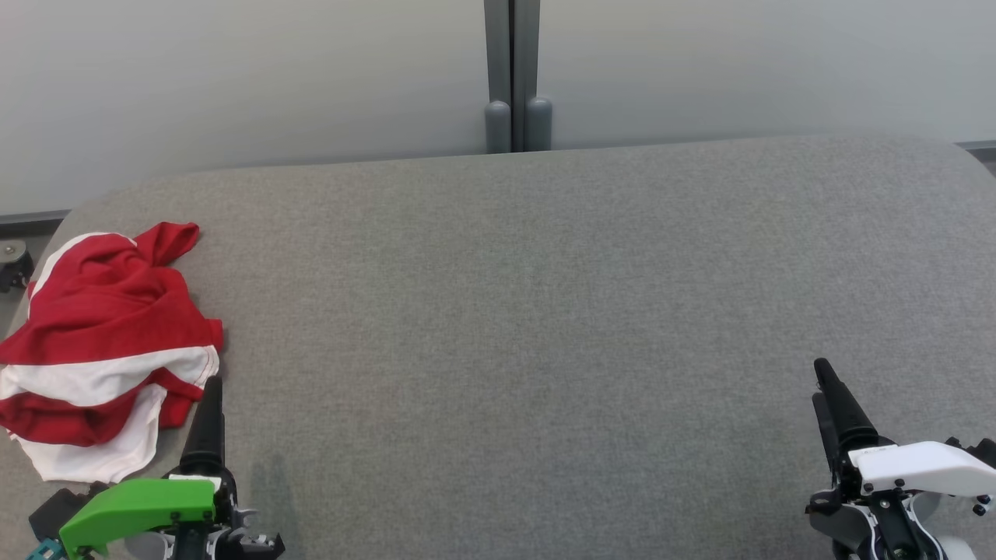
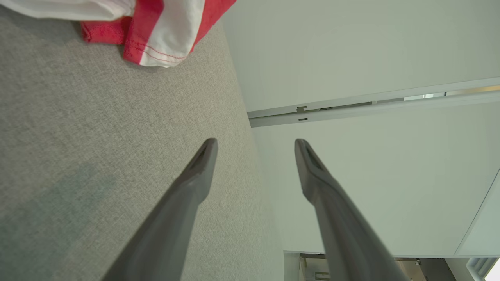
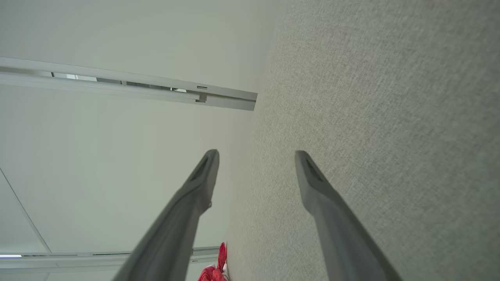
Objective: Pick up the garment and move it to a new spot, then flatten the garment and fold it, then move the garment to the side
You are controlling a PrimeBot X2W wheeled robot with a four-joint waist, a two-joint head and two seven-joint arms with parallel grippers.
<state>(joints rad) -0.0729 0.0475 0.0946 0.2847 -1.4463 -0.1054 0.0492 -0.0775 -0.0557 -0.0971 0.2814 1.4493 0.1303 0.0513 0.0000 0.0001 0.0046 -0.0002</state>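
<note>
Nearest the viewer, at the lower left of the head view, the left gripper [image 1: 208, 389] sits under a green housing and points away across a grey fabric-covered surface [image 1: 545, 311]. Its own wrist view shows the left gripper [image 2: 254, 144] with its two dark fingers spread wide and nothing between them. The garment [image 1: 101, 342], a crumpled red-and-white striped cloth, lies bunched on the surface just beyond this gripper and to its left. It is close to the fingertips but apart from them. Beyond both grippers, roughly midway between them, a grey post [image 1: 512, 78] divides a pale wall. At the lower right, the right gripper [image 1: 819, 381] sits under a white housing. Its fingers are likewise spread and hold nothing, and the garment lies well away to its left.
</note>
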